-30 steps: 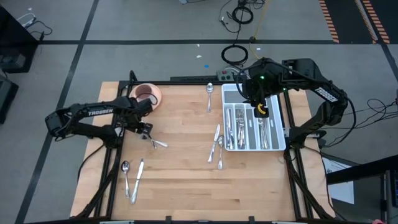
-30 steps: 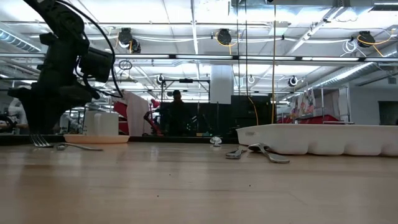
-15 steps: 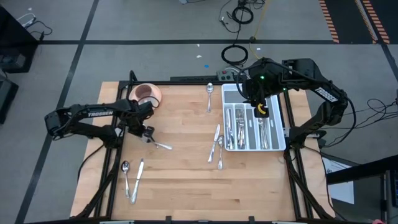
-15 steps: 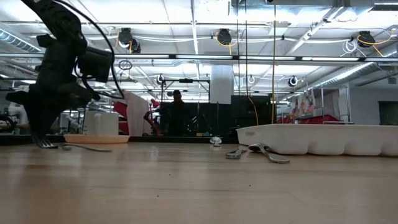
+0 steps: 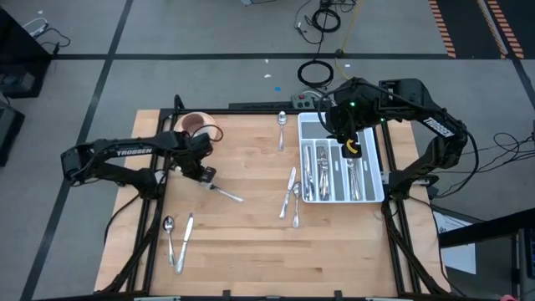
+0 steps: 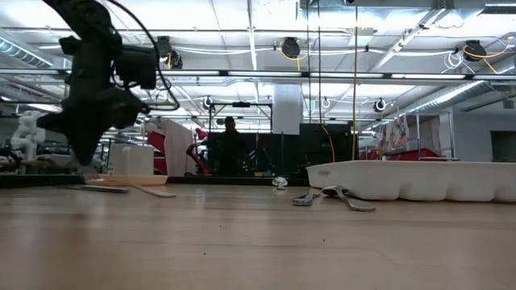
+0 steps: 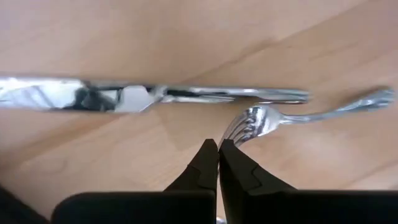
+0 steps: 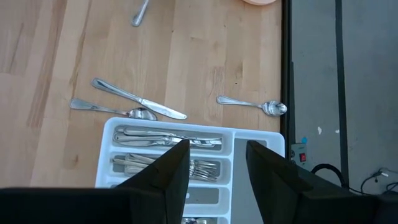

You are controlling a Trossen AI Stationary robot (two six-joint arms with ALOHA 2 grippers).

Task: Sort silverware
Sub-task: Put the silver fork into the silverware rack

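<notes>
A wooden table [image 5: 251, 242] carries a white tray [image 5: 340, 170] at its right side, three of its compartments already holding silverware [image 5: 323, 171]. The right gripper [image 5: 349, 144] hangs above the tray's far end, its fingers [image 8: 169, 169] spread apart and holding nothing. The left gripper [image 5: 203, 170] is down at the table's left side near a pink saucer [image 5: 199, 127], fingertips [image 7: 208, 163] pressed together; whether they pinch anything cannot be told. Just beyond those fingertips lie a fork [image 7: 298, 117] and a knife [image 7: 149, 96]. A knife and spoon [image 5: 290, 199] lie just left of the tray, one spoon [image 5: 282, 127] sits near the far edge, and another spoon and knife [image 5: 176, 236] rest at the front left corner
</notes>
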